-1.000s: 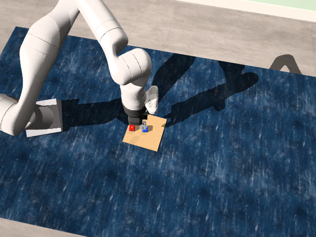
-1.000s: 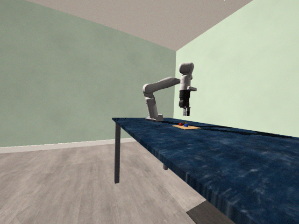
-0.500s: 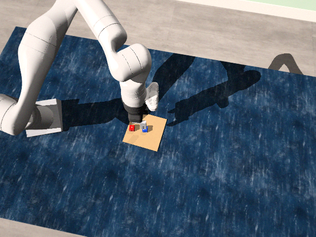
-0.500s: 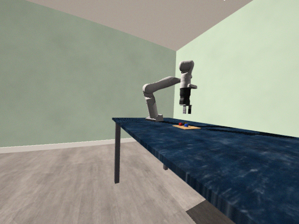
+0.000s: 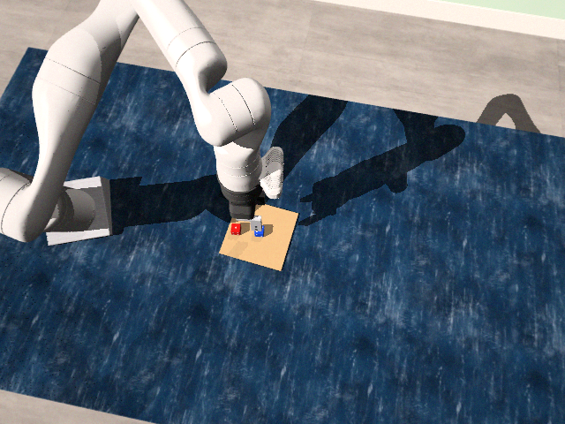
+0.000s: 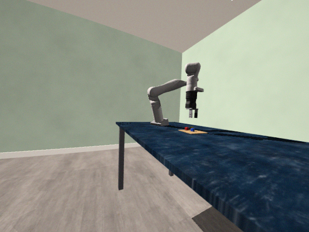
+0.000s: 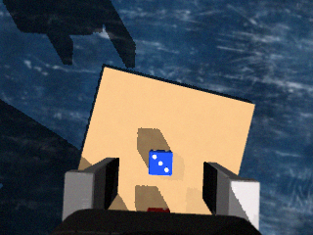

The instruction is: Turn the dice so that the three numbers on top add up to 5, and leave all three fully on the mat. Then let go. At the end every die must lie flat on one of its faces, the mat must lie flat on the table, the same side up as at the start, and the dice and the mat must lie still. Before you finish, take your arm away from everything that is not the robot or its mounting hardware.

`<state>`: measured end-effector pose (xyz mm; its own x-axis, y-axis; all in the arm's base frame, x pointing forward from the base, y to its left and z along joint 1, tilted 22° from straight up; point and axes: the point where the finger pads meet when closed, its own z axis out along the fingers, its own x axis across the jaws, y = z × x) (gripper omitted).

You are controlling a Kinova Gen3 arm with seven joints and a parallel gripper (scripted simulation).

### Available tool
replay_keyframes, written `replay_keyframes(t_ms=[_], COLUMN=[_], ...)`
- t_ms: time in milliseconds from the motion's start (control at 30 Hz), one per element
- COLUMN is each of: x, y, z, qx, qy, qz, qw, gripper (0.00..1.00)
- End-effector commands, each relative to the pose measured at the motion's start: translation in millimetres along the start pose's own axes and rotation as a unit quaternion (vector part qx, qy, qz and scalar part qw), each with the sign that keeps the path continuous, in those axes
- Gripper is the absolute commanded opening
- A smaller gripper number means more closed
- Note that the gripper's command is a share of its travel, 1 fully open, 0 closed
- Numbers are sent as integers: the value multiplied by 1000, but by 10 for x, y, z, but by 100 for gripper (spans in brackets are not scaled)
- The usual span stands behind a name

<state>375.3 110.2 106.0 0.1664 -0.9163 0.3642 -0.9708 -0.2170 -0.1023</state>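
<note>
- blue die [image 5: 259,231] [image 6: 192,129] [image 7: 160,163]: flat on tan mat [image 5: 274,246] [image 6: 199,132] [image 7: 171,108], three white pips up
- red die [image 5: 236,228] [image 6: 186,128] [image 7: 158,211]: same mat, one pip up
- gripper [image 5: 250,221] [image 6: 193,117] [image 7: 160,177]: fingers wide apart, above dice

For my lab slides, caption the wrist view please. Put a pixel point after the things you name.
Open fingers frame a blue die [image 7: 160,163] showing three pips on a tan mat [image 7: 196,117].
</note>
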Motion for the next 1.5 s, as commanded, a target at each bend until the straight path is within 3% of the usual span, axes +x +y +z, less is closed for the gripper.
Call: replay_keyframes(t_ms=[0,667,933,1233,1467], x=[-2,-38,-95,-172,-272], y=[-3,9,30,64,116], z=[-5,3,15,32,51], qx=[1,-1,-3,-6,-9], qy=[0,0,0,-1,-2], qz=[0,-40,-104,-187,-293], qw=[1000,999,995,982,956], gripper=[100,100,100,100,100])
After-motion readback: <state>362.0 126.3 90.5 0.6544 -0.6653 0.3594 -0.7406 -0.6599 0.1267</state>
